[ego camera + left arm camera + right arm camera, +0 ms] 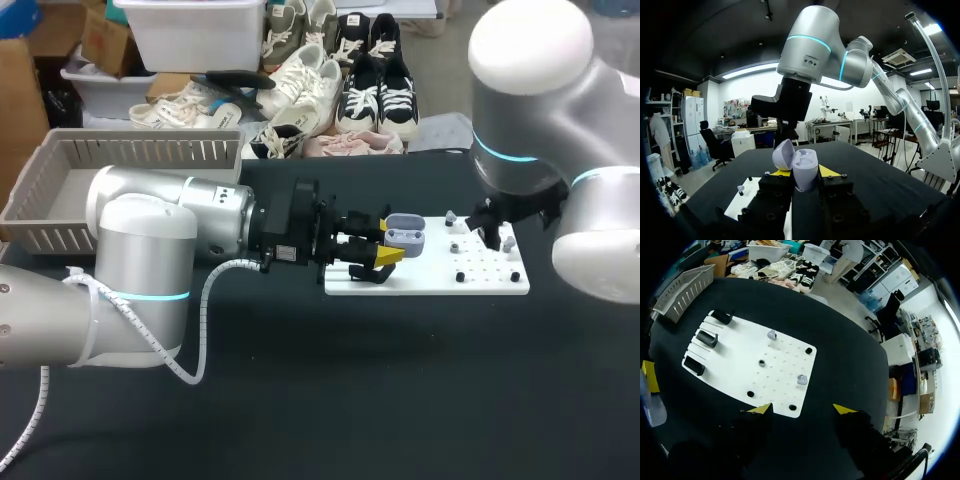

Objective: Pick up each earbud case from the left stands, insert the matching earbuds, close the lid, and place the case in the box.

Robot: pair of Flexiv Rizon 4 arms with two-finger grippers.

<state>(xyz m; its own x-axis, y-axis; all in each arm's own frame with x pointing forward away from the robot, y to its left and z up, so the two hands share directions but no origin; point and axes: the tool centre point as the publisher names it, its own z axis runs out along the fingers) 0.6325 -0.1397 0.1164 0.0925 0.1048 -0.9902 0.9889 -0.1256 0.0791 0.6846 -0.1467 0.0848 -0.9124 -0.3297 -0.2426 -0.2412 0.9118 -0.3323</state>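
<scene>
over the white board (735, 371), your left gripper (805, 173) was clamped on the open earbud case (803, 165) (lid tipped back). your right gripper (802, 409) hung released above an earbud (801, 379); you had to hold the case level.

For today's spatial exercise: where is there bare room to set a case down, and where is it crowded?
Free: the black table between the white board and the near edge. Crowded: over the board, where the left pincer holds the earbud case and the right pincer hovers; the left arm fills the gap beside the basket.
</scene>
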